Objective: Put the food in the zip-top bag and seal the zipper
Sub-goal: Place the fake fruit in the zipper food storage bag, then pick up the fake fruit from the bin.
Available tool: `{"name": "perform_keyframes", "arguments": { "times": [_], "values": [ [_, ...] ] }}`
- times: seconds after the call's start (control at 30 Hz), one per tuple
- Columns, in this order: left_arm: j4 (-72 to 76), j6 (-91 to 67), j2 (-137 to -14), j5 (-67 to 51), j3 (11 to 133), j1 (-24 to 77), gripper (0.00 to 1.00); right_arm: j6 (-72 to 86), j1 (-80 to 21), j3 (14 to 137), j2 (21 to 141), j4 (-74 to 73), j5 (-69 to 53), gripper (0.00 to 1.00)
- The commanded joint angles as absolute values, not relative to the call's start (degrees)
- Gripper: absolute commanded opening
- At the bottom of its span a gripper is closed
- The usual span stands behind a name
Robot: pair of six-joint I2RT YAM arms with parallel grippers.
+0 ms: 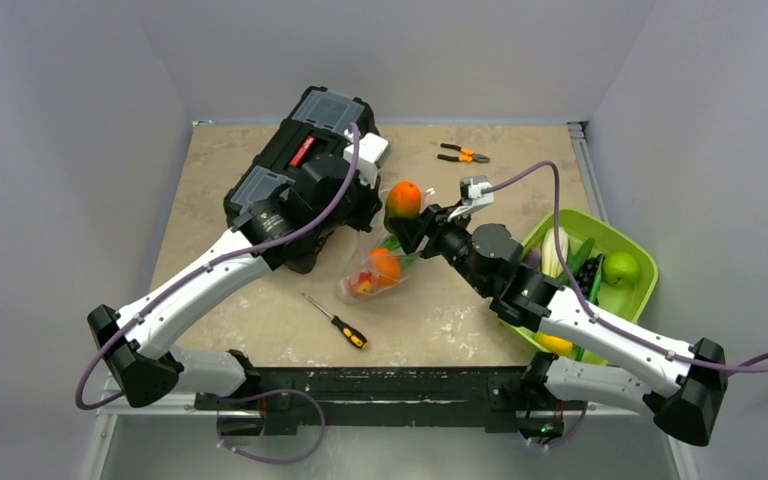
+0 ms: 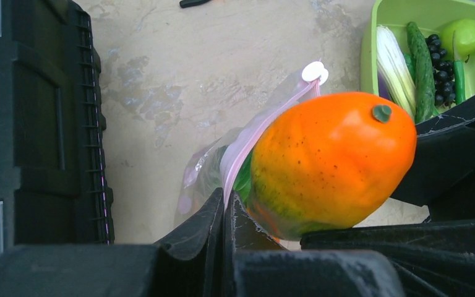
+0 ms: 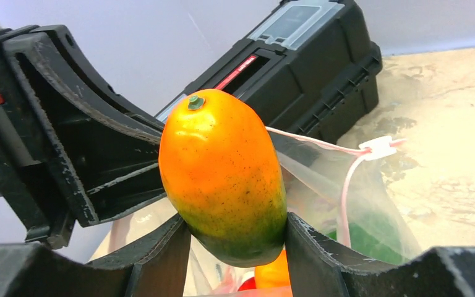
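food (image 1: 588, 272) nearest our bases lies in the lime-green plastic bowl (image 1: 615, 232) at 4 o'clock on the beige table (image 1: 440, 310): a yellow piece (image 1: 557, 345), dark grapes (image 2: 439, 62), a green cucumber (image 2: 419, 62), a pale leafy stalk (image 2: 393, 65) and a green apple (image 2: 468, 36). at 6 o'clock lies a screwdriver (image 1: 338, 324) with a black-and-yellow handle. just beyond it, near the centre, the clear crinkly zip-top bag (image 1: 375, 275) rests with an orange fruit, something red and something green inside. our left gripper (image 2: 226, 213) is closed tight on the bag's thin pale-pink zipper (image 2: 247, 139), holding that edge up off the table; the white slider (image 2: 314, 72) sits at the strip's end towards the bowl. at 12 o'clock from the bag, our right gripper (image 3: 235, 241) stands about half open, its jaws clamped on the green lower end of an orange-and-green toy mango (image 3: 222, 179), stem up, just beside the raised zipper. farther back, at 10 o'clock, sits a black plastic toolbox (image 1: 300, 165) with clear lid compartments, and at 1 o'clock lie orange-handled pliers (image 1: 463, 154).
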State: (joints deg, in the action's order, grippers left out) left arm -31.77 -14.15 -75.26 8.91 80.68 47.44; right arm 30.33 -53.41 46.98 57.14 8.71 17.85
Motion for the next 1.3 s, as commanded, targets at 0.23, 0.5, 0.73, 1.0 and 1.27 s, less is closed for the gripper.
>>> {"name": "perform_keyframes", "arguments": {
  "times": [0.23,0.5,0.73,1.0,1.27],
  "values": [
    [-29.3,-14.5,-73.3,8.1,82.2,47.5,0.00,29.8,-53.6,51.9,56.7,-2.7,22.5,0.65],
    [-29.3,-14.6,-73.3,8.1,82.1,47.5,0.00,30.4,-53.6,55.3,57.1,-6.6,23.2,0.76],
    [-29.2,-14.5,-73.4,8.0,82.1,47.5,0.00,31.2,-53.7,57.5,53.1,-12.8,26.6,0.75],
    [-29.3,-14.5,-73.6,7.9,82.2,47.5,0.00,35.5,-53.6,54.4,40.9,-24.5,49.7,0.73],
    [-29.2,-14.6,-74.5,8.2,81.9,47.5,0.00,65.3,-51.7,46.2,34.8,-48.6,77.8,0.65]
  ]
}}
